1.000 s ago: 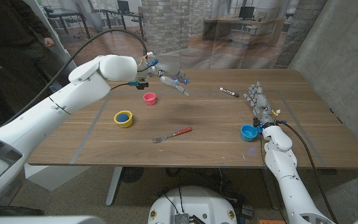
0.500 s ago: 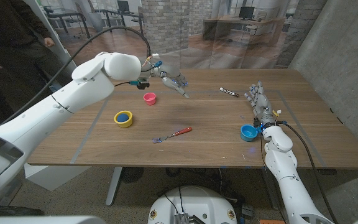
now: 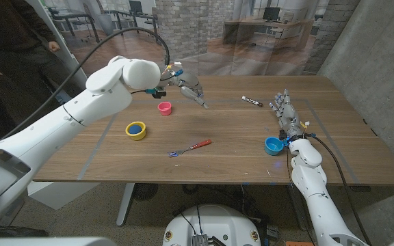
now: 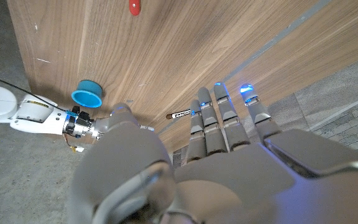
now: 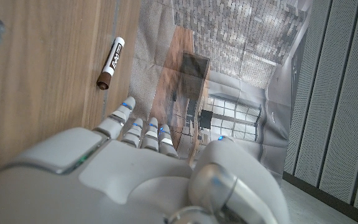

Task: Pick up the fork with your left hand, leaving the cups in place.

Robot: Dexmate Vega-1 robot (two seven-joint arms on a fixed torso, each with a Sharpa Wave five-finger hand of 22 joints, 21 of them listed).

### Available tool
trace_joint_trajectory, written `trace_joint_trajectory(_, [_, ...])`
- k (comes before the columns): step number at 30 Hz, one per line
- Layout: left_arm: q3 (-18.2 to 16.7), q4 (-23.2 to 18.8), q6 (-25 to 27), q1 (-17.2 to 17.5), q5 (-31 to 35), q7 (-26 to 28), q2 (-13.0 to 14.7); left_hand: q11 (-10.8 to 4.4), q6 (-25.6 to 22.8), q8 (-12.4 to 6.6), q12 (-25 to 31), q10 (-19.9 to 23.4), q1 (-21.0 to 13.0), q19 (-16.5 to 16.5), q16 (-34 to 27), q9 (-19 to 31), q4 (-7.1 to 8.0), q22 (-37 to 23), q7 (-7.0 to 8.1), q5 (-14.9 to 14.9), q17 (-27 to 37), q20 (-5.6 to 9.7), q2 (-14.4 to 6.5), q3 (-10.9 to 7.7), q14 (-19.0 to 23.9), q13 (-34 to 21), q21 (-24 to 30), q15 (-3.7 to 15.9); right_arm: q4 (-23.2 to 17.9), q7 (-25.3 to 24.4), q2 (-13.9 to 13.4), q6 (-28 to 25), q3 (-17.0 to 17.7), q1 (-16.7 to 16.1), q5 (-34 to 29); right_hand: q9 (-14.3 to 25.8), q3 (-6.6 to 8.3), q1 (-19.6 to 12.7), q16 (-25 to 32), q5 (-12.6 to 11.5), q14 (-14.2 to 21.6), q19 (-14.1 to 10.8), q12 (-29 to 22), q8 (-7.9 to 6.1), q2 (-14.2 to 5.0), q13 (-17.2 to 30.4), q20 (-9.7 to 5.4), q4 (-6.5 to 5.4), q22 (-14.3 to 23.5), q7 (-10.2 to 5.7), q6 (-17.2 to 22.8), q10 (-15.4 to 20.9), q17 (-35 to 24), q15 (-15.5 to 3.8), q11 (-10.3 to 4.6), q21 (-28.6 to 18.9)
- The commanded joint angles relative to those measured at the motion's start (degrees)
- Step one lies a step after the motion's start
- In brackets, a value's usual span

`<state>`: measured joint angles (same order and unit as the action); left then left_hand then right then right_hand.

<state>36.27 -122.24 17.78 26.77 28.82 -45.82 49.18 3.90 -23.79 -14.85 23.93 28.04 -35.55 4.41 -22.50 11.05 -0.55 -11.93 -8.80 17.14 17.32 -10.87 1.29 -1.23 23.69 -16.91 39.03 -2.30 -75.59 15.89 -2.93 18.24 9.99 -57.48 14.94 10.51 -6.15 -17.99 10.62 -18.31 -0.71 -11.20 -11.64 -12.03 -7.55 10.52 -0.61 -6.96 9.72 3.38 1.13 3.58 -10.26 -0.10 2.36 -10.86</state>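
Though well apart, cups (image 3: 164,107) around fork (image 3: 190,147)

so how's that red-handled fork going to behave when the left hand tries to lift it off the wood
The red-handled metal fork lies flat on the wooden table, so the fingers will probably struggle to get under it. It looks thin and light, likely to skid if nudged. It seems stiff, so it shouldn't bend. The left hand hovers well behind it.

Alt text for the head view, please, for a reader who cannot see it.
The left hand hovers open above the wooden table, far from the red-handled fork. Pink, yellow and blue cups stand apart; the right hand waits by the blue one.
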Motion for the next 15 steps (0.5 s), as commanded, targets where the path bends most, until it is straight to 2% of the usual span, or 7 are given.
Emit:
trace_joint_trajectory(1, [2.48, 0.01, 3.75, -1.6, 6.08, -4.54, -2.07, 0.0, -1.61, -0.47, 0.76, 1.44, 0.0, 0.69, -1.08, 0.17, 0.29, -0.3, -0.68, -0.44, 0.53, -0.43, -0.89, -0.33, 1.69, -0.56, 0.69, 0.0, 1.07, 0.48, -0.22, 0.7, 0.25, 0.47, 0.44, 0.14, -0.33, -0.13, 0.09, 0.14, 0.14, -0.61, 0.1, 0.16, 0.45, 0.2, 0.13, -0.15, 0.12, 0.09, 0.41, 0.44, -0.1, 0.18, 0.06, -0.2])
trace_joint_trajectory(4, [2.97, 0.49, 3.46, -2.28, 6.22, -5.92, -2.51, 0.06, -1.6, -0.28, 0.69, 1.04, -0.55, 0.54, -1.2, 0.17, 0.06, -0.32, -0.71, -0.6, 0.7, -0.52, -1.3, -0.62, 1.62, -0.78, 0.63, -0.07, 1.41, 0.67, -0.18, 0.96, 0.31, 0.58, 0.64, 0.15, -0.35, -0.13, 0.09, 0.14, 0.16, -0.62, 0.13, 0.18, 0.46, 0.2, 0.12, -0.14, 0.12, 0.05, 0.42, 0.4, -0.1, 0.16, 0.04, -0.2])
trace_joint_trajectory(15, [5.14, 2.88, 2.19, -5.22, 5.74, -11.16, -4.37, -0.16, -2.55, -0.18, 1.27, 1.87, -1.49, 0.17, -1.61, 0.18, -0.67, -0.38, -0.44, -1.06, 1.04, -0.43, -0.73, -0.5, 1.97, -1.37, 0.47, 0.1, 1.53, 0.86, -0.15, 1.64, 0.59, 0.37, 1.05, 0.15, -0.42, -0.13, 0.07, 0.13, 0.14, -0.6, 0.16, 0.25, 0.51, 0.2, 0.15, -0.11, 0.12, 0.05, 0.45, 0.45, -0.09, 0.14, 0.12, -0.19])
